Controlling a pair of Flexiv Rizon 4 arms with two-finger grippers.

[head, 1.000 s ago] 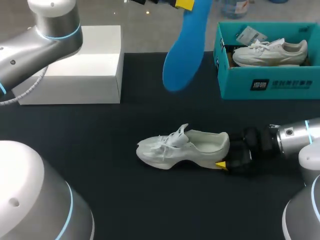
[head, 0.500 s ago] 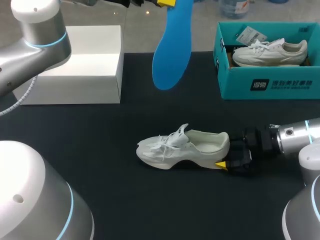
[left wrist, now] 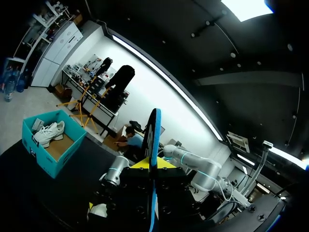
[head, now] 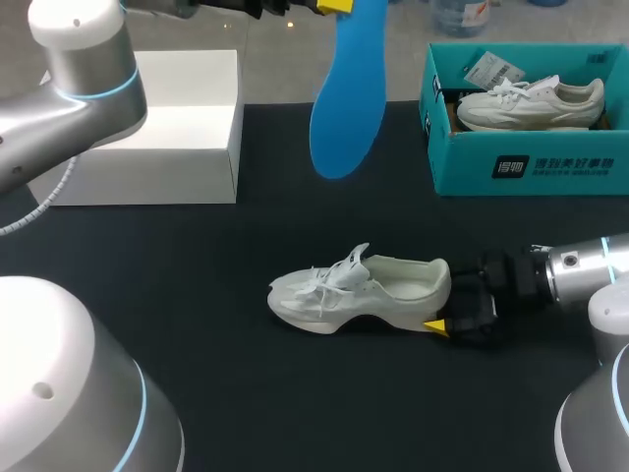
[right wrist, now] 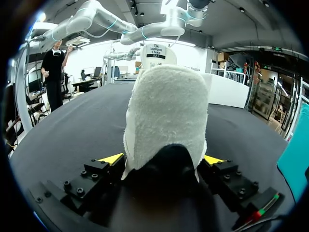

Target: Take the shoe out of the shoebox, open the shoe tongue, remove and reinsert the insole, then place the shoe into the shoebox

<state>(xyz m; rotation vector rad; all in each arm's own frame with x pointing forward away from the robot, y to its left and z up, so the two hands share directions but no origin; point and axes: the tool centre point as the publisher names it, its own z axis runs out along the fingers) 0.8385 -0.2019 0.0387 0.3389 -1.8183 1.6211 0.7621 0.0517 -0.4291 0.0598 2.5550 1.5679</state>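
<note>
Right gripper (right wrist: 162, 159): comes in from the right, low over the table (head: 197, 256); its jaws are open on both sides of the heel of the shoe (head: 359, 290), a yellow tip on either side of the heel.

Shoe: white, upright on its sole near the middle of the table, toe to the left and heel to the right, laces loose and mouth gaping; it is out of the box and well apart from it.

White box (head: 157, 128): far left on the table, not involved.

Left gripper (left wrist: 153, 164): raised high over the far edge of the table; its jaws are narrow, pinching the top end of the insole (head: 349, 98).

Insole: blue, hanging down from that grip in the air, far behind the shoe and touching nothing else.

Shoebox (head: 521, 167): teal, far right, open; a second shoe (head: 531, 103) lies in it.

Step in hand: judged as the turn from removing to reinserting, with the insole fully out and the right gripper open around the shoe's heel.

Next move: move the open right gripper away from the shoe's heel and towards the shoebox, while the left arm keeps the insole raised.
</note>
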